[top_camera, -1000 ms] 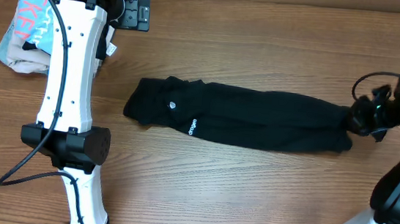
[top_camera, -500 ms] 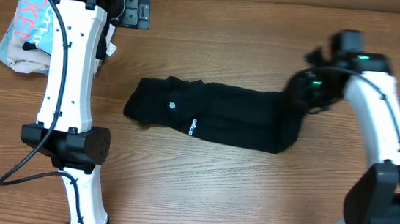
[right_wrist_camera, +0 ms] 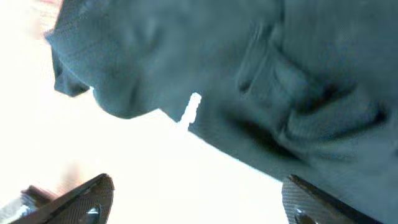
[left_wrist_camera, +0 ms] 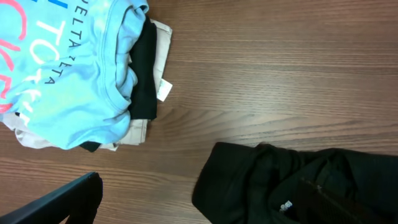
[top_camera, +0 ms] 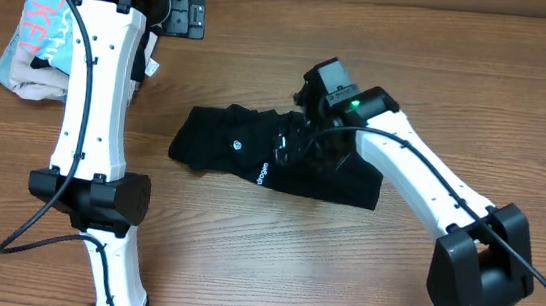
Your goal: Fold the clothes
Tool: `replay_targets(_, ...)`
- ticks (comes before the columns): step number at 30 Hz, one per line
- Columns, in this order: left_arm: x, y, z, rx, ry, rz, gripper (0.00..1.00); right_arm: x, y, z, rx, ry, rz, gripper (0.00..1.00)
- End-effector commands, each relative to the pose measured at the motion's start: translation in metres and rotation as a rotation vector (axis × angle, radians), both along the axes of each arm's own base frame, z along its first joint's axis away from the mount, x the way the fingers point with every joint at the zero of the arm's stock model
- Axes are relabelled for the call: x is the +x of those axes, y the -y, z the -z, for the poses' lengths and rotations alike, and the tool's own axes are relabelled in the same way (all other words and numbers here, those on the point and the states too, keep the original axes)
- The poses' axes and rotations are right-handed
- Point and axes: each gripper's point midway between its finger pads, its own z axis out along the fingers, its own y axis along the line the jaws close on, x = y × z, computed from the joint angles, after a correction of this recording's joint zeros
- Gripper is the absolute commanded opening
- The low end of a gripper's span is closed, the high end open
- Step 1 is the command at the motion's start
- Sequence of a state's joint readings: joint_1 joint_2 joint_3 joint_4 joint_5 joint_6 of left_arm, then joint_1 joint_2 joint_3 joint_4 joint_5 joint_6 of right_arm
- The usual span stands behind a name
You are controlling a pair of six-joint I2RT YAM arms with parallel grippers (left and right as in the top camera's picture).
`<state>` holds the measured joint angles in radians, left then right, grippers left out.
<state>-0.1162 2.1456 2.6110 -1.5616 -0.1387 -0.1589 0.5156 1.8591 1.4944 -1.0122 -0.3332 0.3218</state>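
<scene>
A black garment point(top_camera: 238, 155) lies in the middle of the table, its right part doubled over onto its left part, with a small white logo facing up. My right gripper point(top_camera: 306, 141) hovers just over the folded-over end. In the right wrist view it point(right_wrist_camera: 199, 202) stands open, nothing between its fingers, with the dark cloth point(right_wrist_camera: 249, 74) close above. My left gripper point(top_camera: 188, 16) is at the far left of the table, away from the garment. In the left wrist view one finger point(left_wrist_camera: 65, 200) shows at the bottom left, and the black garment point(left_wrist_camera: 298, 186) lies at the lower right.
A pile of other clothes point(top_camera: 33, 39), topped by a light blue printed shirt point(left_wrist_camera: 62, 68), sits at the far left corner. The left arm's white links point(top_camera: 92, 105) stretch over the table's left side, from the near edge to the far one.
My right gripper carried the garment's right end leftward over the rest, shortening it by about a third, then opened and let the cloth go. The left arm has not moved.
</scene>
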Motion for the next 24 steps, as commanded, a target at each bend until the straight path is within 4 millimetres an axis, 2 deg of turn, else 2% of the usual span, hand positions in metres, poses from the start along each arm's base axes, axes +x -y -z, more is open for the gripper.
replay_targets(1,0.0,0.005,0.004,-0.031,-0.012,-0.002,1.0,0.025,0.013,-0.044,0.029,0.059,0.05,0.98)
replay_targets(4,-0.006,0.015,0.022,-0.061,-0.087,0.061,1.0,0.035,0.036,-0.066,0.021,0.076,0.078,1.0)
replay_targets(6,-0.011,0.022,0.039,-0.082,-0.151,0.111,1.0,0.041,0.053,-0.072,0.002,0.075,0.118,1.0)
replay_targets(10,-0.018,0.041,0.081,-0.141,-0.267,0.263,1.0,0.047,0.082,-0.072,-0.018,0.06,0.159,1.0)
replay_targets(13,-0.016,0.046,0.116,-0.148,-0.311,0.326,1.0,0.049,0.096,-0.07,-0.031,0.058,0.163,1.0)
replay_targets(20,-0.023,0.048,0.185,-0.135,-0.378,0.432,1.0,0.051,0.104,-0.069,-0.056,0.065,0.17,1.0)
replay_targets(24,-0.024,0.047,0.208,-0.116,-0.378,0.486,1.0,0.051,0.105,-0.068,-0.063,0.067,0.171,1.0)
